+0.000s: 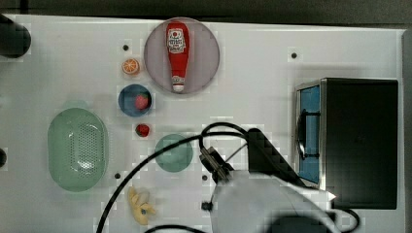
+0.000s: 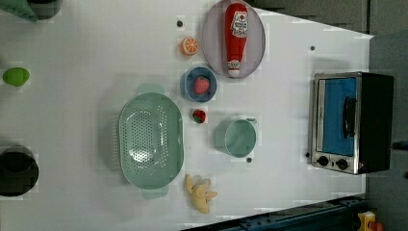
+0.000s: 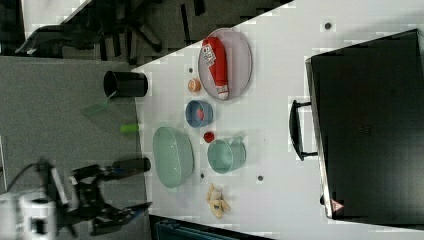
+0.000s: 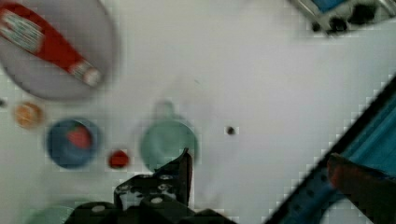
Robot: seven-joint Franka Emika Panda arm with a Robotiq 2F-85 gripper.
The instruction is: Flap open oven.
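Standing at the right edge of the top view, the oven (image 1: 360, 141) has its door shut, blue glass and dark bar handle (image 1: 302, 134) facing the top view's left. In the left view it sits at the right, mid-height, with two black knobs (image 2: 332, 162) low on its silver front. In the right view its black top covers the right quarter of the frame, the handle jutting toward the right view's left.

The arm (image 1: 262, 194) enters from the bottom centre of the top view, close to the oven front. In the wrist view the gripper (image 4: 180, 179) shows low in the centre of the frame, its fingers spread wide and holding nothing, above a green cup (image 4: 168, 144).

On the white table (image 1: 252, 73): a ketchup bottle (image 1: 178, 54) lying on a grey plate (image 1: 204, 53) at the top centre of the top view, an orange slice (image 1: 130, 66) just left of the plate, a blue bowl (image 1: 125, 99) holding a strawberry (image 1: 141, 101), a second strawberry (image 1: 142, 130) below it, a green colander (image 1: 77, 149) at the left, and bananas (image 1: 140, 206) at the bottom.
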